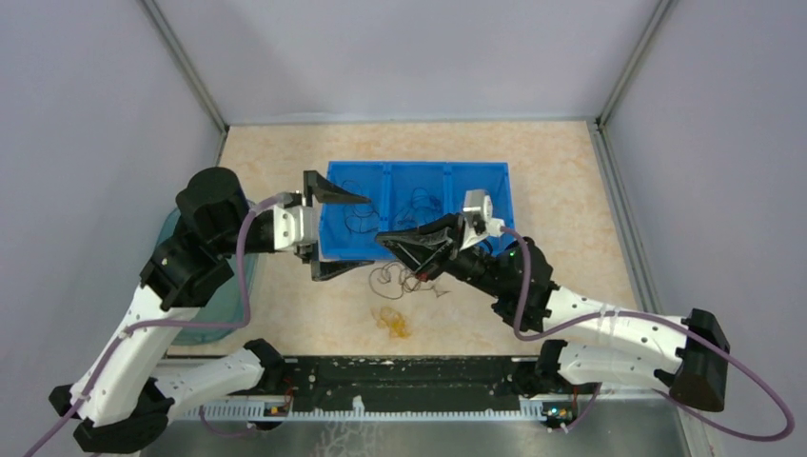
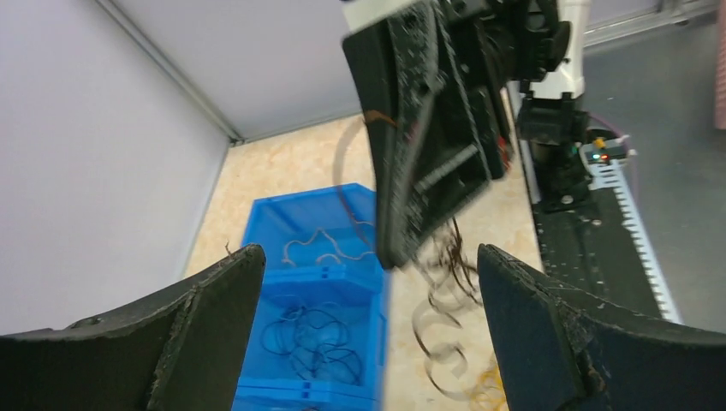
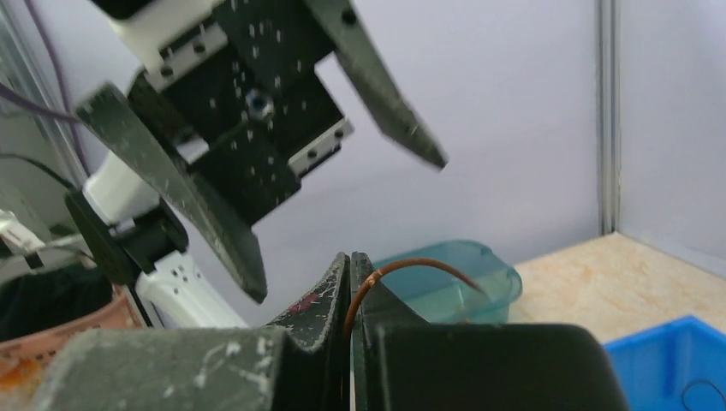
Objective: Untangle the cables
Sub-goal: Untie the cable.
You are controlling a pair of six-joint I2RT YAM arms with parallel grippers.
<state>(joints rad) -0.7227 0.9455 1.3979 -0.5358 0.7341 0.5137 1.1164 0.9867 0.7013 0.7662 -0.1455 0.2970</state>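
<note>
A blue three-compartment bin holds loose black cables. My right gripper is shut on a thin brown cable, and a curly dark tangle hangs from it just in front of the bin. My left gripper is wide open and empty, its fingers on either side of the right gripper's tip. In the left wrist view the hanging tangle dangles between the open fingers, with black cables in the bin below. A yellow-orange cable lies on the table.
A teal translucent container sits at the table's left edge, behind the left arm; it also shows in the right wrist view. Grey walls close the back and sides. The black base rail runs along the near edge.
</note>
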